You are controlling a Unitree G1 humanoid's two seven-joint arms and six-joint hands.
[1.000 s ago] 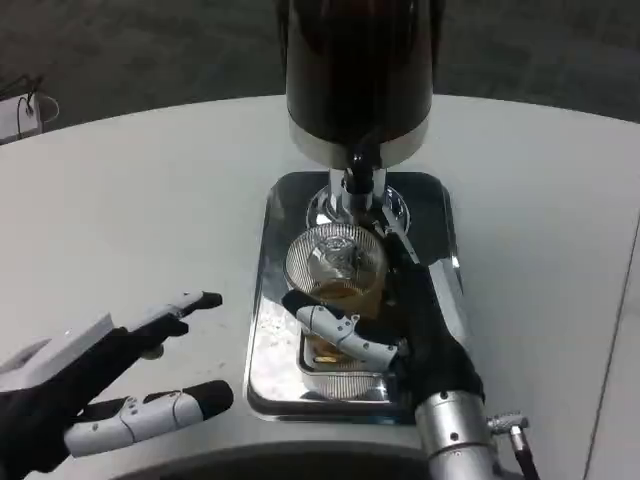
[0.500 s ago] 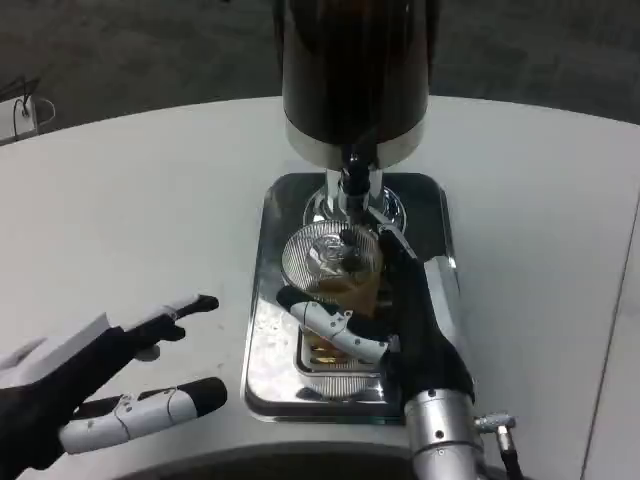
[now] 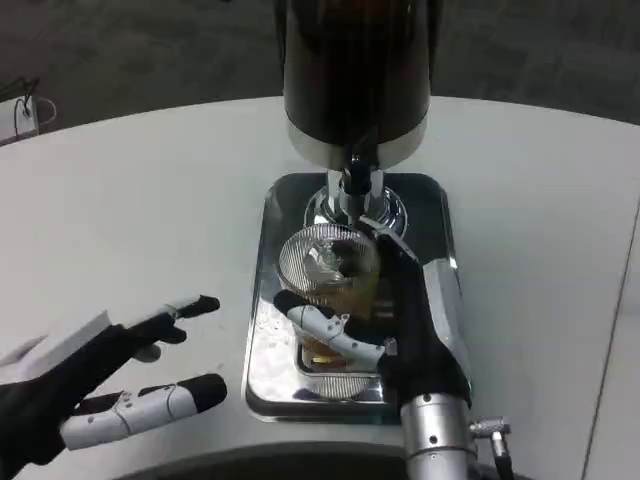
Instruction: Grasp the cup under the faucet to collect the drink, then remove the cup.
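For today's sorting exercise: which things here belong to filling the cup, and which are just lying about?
Job: cup, right hand closing around it; faucet; dispenser; drip tray.
Lying about: white object at the table's far left edge; left hand, waiting.

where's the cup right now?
In the head view the cup sits centre frame over the steel drip tray, just below the dispenser's faucet, with the right robot hand closing around it from the right.
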